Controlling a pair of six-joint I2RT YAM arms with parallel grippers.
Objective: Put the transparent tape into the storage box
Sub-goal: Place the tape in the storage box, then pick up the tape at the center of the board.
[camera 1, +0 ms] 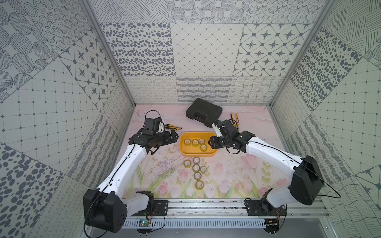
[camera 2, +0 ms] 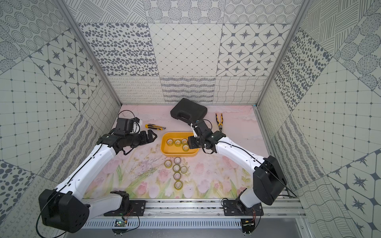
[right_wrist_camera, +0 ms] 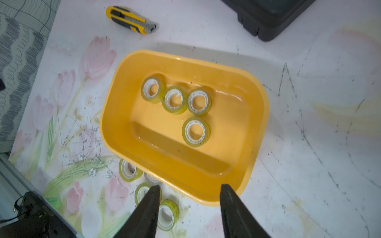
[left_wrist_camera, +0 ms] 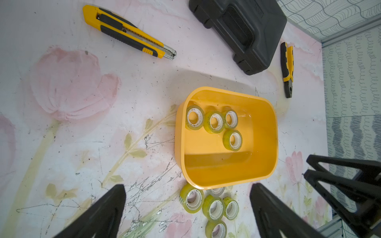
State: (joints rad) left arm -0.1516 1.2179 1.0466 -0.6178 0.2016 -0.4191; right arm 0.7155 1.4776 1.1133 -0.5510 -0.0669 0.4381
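The storage box point(camera 1: 198, 155), a shallow yellow tub, sits mid-table in both top views and holds several rolls of transparent tape point(camera 1: 195, 142) lying flat. Several more rolls point(camera 1: 196, 168) lie on the mat in front of it, in a line with two beside. My left gripper point(camera 1: 172, 137) hovers open and empty left of the tub; its wrist view shows the tub point(left_wrist_camera: 226, 90) and the loose rolls point(left_wrist_camera: 192, 198) between its fingers point(left_wrist_camera: 117, 193). My right gripper point(camera 1: 212, 142) hangs open and empty over the tub's right end point(right_wrist_camera: 185, 57).
A black toolcase point(camera 1: 204, 111) lies behind the tub at the back. A yellow utility knife point(camera 2: 154, 126) rests behind my left gripper, and yellow-handled pliers point(camera 2: 219, 119) lie at the back right. Patterned enclosure walls close in three sides.
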